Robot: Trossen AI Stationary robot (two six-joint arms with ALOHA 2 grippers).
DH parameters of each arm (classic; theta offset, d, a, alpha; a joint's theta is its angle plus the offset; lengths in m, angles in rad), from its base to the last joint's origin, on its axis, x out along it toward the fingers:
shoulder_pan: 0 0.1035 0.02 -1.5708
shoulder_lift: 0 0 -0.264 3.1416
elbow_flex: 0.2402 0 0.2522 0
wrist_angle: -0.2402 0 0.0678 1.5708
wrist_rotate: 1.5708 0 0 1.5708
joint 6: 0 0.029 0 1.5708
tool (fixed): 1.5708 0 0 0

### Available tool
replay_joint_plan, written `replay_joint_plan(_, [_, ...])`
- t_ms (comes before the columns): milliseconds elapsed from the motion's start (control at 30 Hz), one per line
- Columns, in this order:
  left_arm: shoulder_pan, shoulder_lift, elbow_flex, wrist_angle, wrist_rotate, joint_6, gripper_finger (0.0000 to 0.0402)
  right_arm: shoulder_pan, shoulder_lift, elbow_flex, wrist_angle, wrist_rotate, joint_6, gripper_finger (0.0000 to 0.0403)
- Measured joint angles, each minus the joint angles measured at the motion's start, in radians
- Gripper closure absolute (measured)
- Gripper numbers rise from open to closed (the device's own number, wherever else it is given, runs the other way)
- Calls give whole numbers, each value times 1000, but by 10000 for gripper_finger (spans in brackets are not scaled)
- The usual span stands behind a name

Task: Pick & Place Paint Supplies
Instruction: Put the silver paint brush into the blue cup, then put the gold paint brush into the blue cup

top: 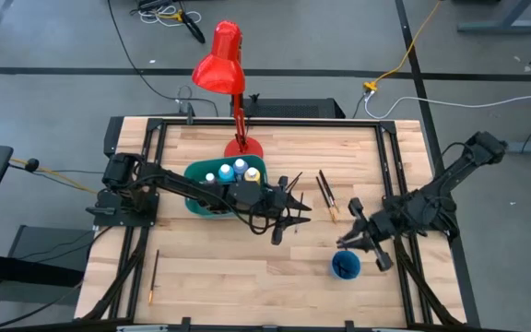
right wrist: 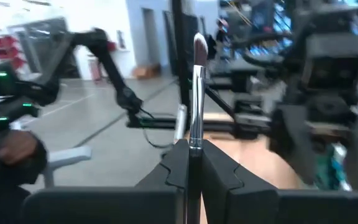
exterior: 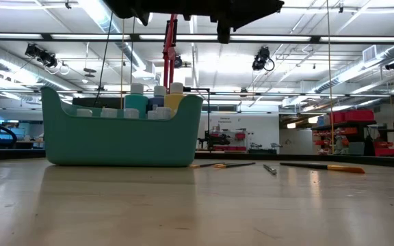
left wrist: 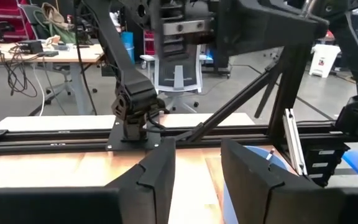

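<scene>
The brush is light, thin and stiff, likely slippery, so best taken at mid-handle. The right gripper, clenched on it, reaches high above the cup near the bench's front edge. The left gripper, released and empty, stretches out beside the bin.

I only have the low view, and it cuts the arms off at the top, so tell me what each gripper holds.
Observer: The right gripper is shut on a thin silver-ferruled paintbrush, bristles pointing away from it.
Operator: Say where it is.
Observer: Well above the small round blue cup, on the table's right side.
Operator: Now the left one.
Observer: The left gripper is open and empty, just past the right end of the teal rectangular plastic bin.
</scene>
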Motion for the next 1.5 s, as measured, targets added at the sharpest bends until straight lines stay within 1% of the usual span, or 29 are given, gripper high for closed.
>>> replay_joint_plan(100, [0, 0, 0, -1, 0, -6, 268, 39, 0, -40, 31, 18, -8, 378])
replay_joint_plan(233, [0, 0, 0, -2, 0, -7, 269, 81, 0, -141, 93, 52, 0, 378])
replay_joint_plan(300, [0, 0, 0, -2, -3, -7, 269, 96, 1, -215, 187, 78, 39, 378])
replay_joint_plan(467, [0, 0, 0, -1, -57, -15, 269, 110, 30, -431, 525, 154, 120, 378])
replay_joint_plan(567, [1, 0, 0, -1, -70, -39, 269, 114, 66, -514, 668, 162, 153, 378])
replay_joint_plan(700, [1, 0, 0, 4, -77, -44, 269, 121, 138, -499, 651, 157, 192, 378])
replay_joint_plan(833, [0, 0, 0, 10, -76, -44, 269, 121, 220, -469, 692, 156, 175, 378])
replay_joint_plan(967, [1, 0, 0, 9, -76, -44, 269, 120, 274, -455, 689, 149, 180, 370])
replay_joint_plan(1200, [0, 0, 0, 7, -73, -45, 270, 120, 330, -453, 689, 133, 198, 308])
replay_joint_plan(1367, [0, 0, 0, 7, -72, -45, 270, 120, 338, -453, 691, 131, 223, 268])
replay_joint_plan(1500, [-9, 0, 0, 7, -71, -74, 270, 119, 338, -453, 768, 132, 182, 244])
